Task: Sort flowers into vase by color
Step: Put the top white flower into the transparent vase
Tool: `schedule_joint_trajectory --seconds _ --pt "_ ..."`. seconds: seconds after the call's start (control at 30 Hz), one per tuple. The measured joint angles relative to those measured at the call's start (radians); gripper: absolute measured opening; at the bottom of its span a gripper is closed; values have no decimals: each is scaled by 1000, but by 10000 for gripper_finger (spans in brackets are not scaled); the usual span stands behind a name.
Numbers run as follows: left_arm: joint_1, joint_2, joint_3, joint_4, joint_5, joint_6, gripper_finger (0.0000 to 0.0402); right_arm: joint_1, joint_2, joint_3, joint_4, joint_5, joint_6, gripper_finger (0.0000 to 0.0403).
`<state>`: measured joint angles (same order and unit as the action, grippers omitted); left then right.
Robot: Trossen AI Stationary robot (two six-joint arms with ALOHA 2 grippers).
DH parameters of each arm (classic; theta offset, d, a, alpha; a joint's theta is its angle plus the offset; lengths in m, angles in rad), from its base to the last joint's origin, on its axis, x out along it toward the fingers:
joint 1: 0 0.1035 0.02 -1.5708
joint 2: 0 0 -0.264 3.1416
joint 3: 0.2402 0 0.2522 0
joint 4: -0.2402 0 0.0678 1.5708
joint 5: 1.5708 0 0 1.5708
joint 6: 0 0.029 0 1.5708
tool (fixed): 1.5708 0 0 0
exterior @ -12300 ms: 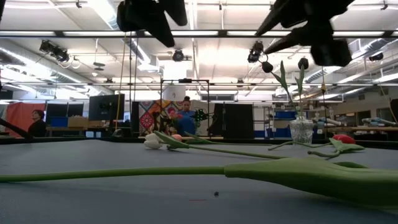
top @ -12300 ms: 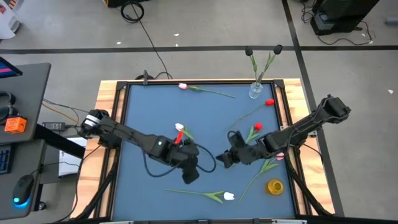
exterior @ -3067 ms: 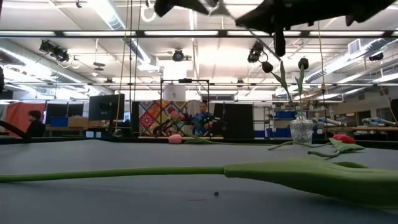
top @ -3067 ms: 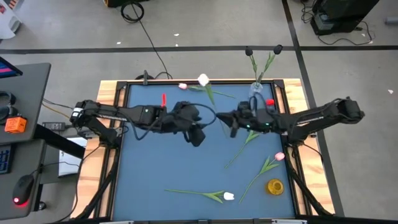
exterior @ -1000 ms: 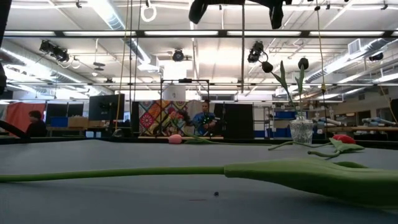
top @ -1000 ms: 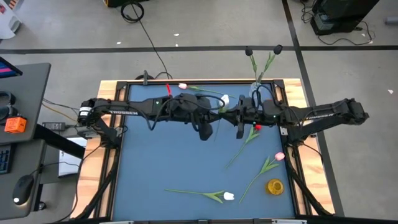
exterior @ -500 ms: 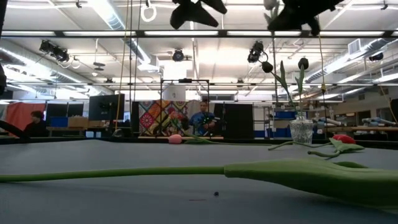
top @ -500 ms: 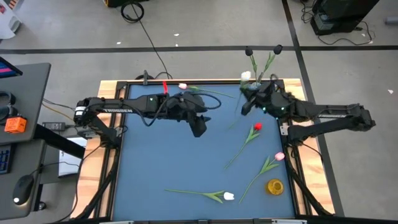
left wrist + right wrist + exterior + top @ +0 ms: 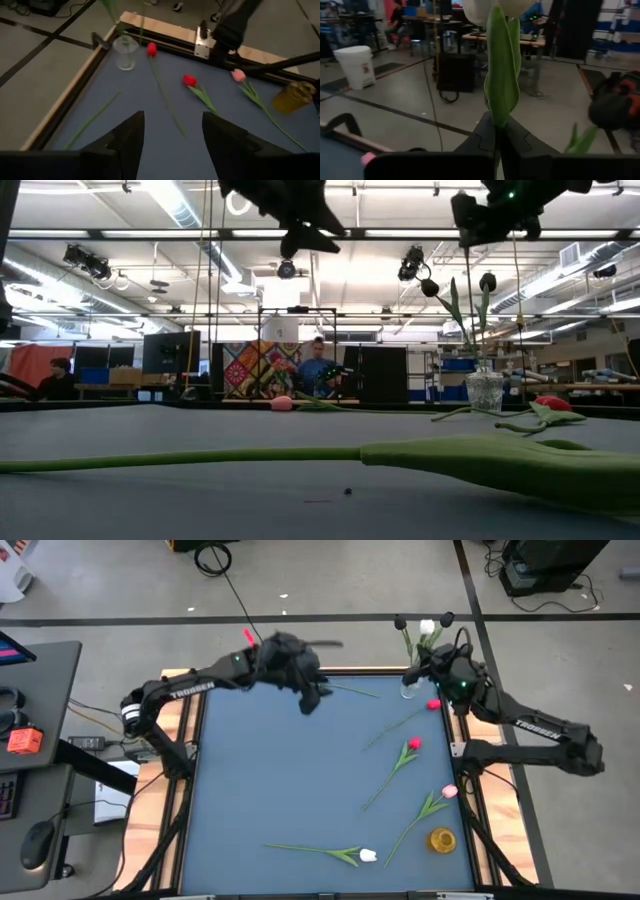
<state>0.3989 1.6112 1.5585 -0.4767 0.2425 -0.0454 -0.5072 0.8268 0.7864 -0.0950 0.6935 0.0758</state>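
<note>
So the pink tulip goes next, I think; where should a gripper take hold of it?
Grip the pink tulip on its thin stem below the leaves, coming straight down. It lies flat on the blue mat, head near the right edge, stem slanting toward the front left, past the yellow vase; close across the stem.

The worktop (image 9: 300, 780) had a matt blue, smooth surface framed in pale bare wood. A clear glass vase (image 9: 124, 52) looked glossy. The grippers' fingers (image 9: 129, 135) were matt black plastic.

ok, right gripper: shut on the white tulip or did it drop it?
Shut on it. In the right wrist view the right gripper pinches the white tulip by its green leaf and stem; the high view shows the white head by the vase.
</note>
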Motion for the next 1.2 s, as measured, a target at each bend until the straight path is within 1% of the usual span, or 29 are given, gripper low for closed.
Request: schedule_joint_trajectory --seconds 0.2,0.37,0.47,0.57,0.67,0.77,0.93,1.1,1.2 --pt "106 0 -6 -4 92 67 205 -96 3 0 18 -14 6 12" --pt "163 0 -70 54 168 83 205 -161 42 0 73 -35 1 12" --pt "184 0 -111 81 191 84 205 -189 76 0 76 -51 15 12" --pt "200 1 -142 84 192 86 205 -203 111 0 82 -51 10 12" --pt "215 1 -146 84 207 101 205 -218 138 -1 92 -46 7 12" --pt "225 1 -146 89 215 125 205 -228 139 -1 122 -38 7 12" --pt "262 1 -146 100 246 141 205 -229 107 -1 114 -36 34 12" --pt "295 1 -146 100 251 163 205 -233 95 -1 106 14 26 12" --pt "316 1 -146 109 284 165 205 -241 95 -1 106 18 20 12"
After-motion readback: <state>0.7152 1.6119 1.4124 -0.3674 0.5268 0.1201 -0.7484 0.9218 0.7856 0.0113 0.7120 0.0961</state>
